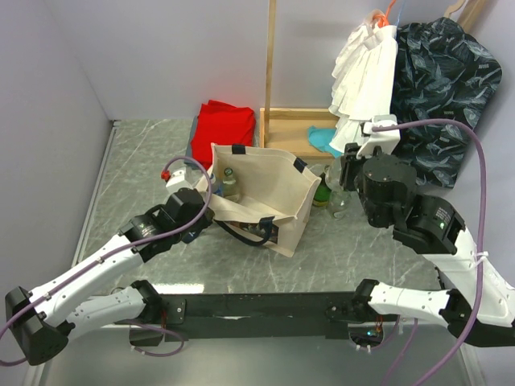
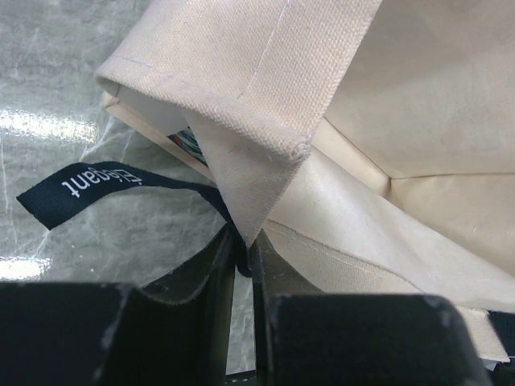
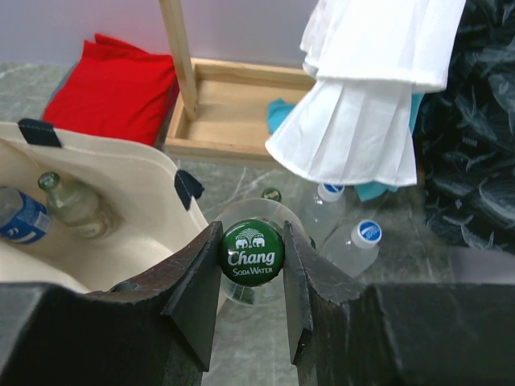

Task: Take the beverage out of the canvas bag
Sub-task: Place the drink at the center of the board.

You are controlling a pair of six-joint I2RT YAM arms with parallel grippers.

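Observation:
The beige canvas bag (image 1: 269, 189) stands open mid-table, with navy handles. Inside it, the right wrist view shows a clear glass bottle (image 3: 76, 205) and a blue-labelled plastic bottle (image 3: 20, 215). My left gripper (image 2: 244, 241) is shut on the bag's rim fold (image 2: 241, 121), at the bag's near left corner (image 1: 211, 205). My right gripper (image 3: 252, 249) is shut on the green "Chang Soda Water" cap of a clear glass bottle (image 3: 252, 277). It holds the bottle upright just outside the bag's right wall (image 1: 338, 199). The bottle is lifted clear of the table.
Two blue-capped plastic bottles (image 3: 358, 241) and a green-capped bottle (image 3: 272, 195) stand right of the bag. A red folded cloth (image 1: 225, 129) and a wooden rack base (image 1: 294, 129) are behind. White and dark patterned garments (image 1: 438, 72) hang at the back right.

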